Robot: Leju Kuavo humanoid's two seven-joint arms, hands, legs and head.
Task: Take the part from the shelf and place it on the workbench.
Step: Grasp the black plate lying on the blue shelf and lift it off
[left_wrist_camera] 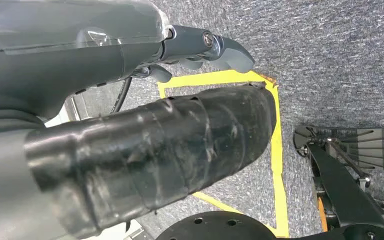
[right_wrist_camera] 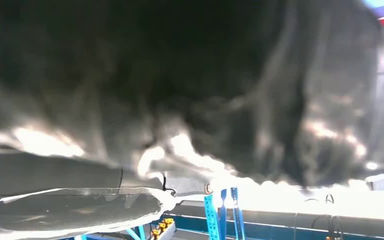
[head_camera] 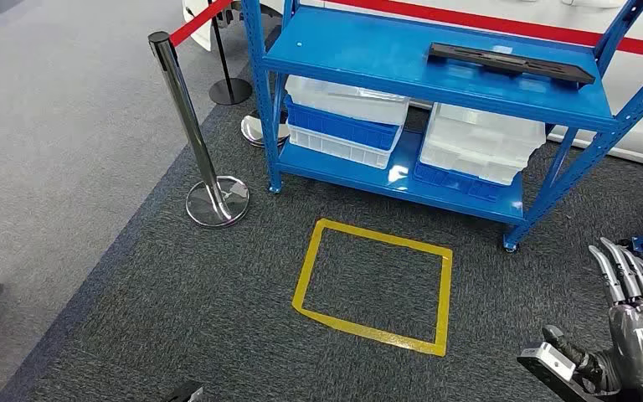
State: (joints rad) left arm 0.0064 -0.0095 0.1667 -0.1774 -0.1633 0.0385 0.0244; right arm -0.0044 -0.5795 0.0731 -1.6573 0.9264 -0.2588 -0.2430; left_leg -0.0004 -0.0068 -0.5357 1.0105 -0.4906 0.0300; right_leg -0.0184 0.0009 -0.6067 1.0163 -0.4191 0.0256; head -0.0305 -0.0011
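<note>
Black, long, flat plastic part (head_camera: 511, 63) lies on the top board of the blue steel shelf (head_camera: 368, 50), upper right of the frame, untouched. Lower board carries stacked clear and blue plastic bins (head_camera: 347, 121). A yellow tape rectangle (head_camera: 375, 285) marks the dark carpet at centre; chrome stanchion post (head_camera: 192, 134) at left. Right robot hand (head_camera: 632, 322), lower right corner, fingers extended and apart, holding nothing. Left robot hand (left_wrist_camera: 130, 120): finger state cannot be told.
</note>
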